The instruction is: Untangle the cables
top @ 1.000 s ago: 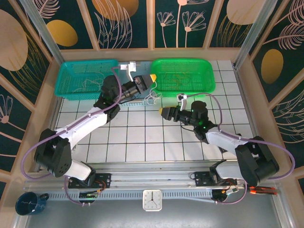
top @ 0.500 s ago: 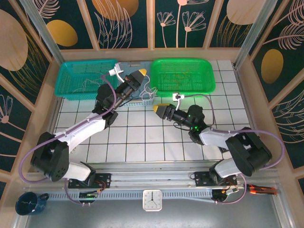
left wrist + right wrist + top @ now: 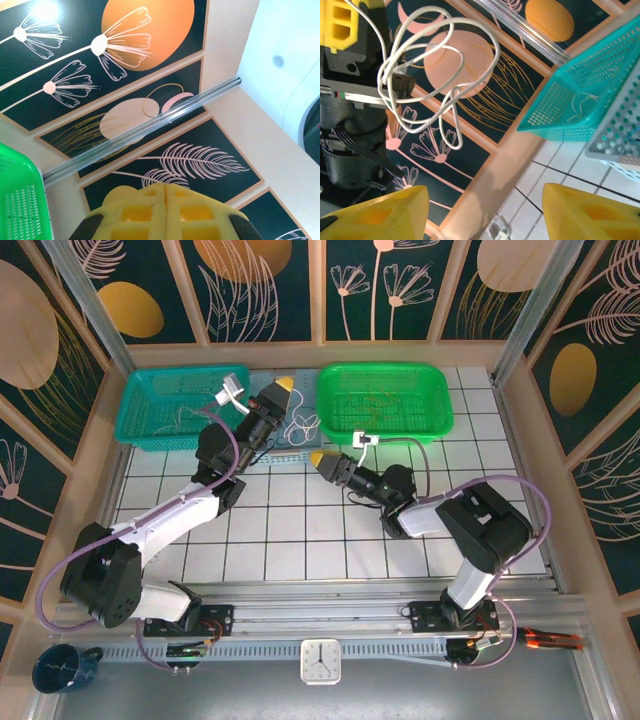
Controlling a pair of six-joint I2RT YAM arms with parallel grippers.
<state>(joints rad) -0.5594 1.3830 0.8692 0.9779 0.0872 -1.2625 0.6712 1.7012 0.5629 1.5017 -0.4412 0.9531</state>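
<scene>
The left pincer (image 3: 283, 386), clamped tight, dangles the looped white cables (image 3: 302, 426) above the worktop (image 3: 300, 530). The right pincer (image 3: 318, 457), spread wide and empty, sits just below, aimed up at the hanging loops.

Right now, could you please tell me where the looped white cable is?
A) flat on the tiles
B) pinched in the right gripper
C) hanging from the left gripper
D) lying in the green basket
C: the white cable dangles in loops from the shut left gripper, while the right gripper is open and empty.
</scene>
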